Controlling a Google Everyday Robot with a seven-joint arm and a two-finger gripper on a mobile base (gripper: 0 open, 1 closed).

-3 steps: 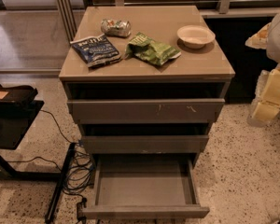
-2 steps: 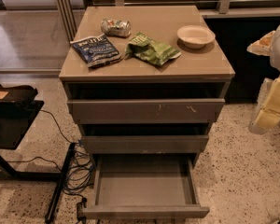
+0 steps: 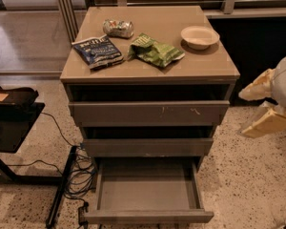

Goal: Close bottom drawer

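The bottom drawer (image 3: 148, 216) of a grey-taupe cabinet (image 3: 150, 70) is pulled far out towards me. Its plain flat front is at the lower edge of the view and its smooth grey tray (image 3: 147, 191) is empty. Above it the middle drawer (image 3: 148, 147) and the scratched top drawer (image 3: 150, 113) stick out a little. My gripper (image 3: 243, 114) is at the right edge of the view, to the right of the cabinet at about the height of the top drawer. Its pale fingers (image 3: 267, 124) are spread apart, hold nothing and touch nothing.
On the cabinet top lie a blue chip bag (image 3: 97, 51), a green chip bag (image 3: 155, 51), a crushed can (image 3: 117, 28) and a white bowl (image 3: 199, 36). A black stand (image 3: 12, 123) and loose cables (image 3: 74, 175) are at the left. The floor is speckled terrazzo (image 3: 248, 185).
My gripper has moved down and slightly left, nearer to the cabinet's right side. The drawers and the things on top have not moved.
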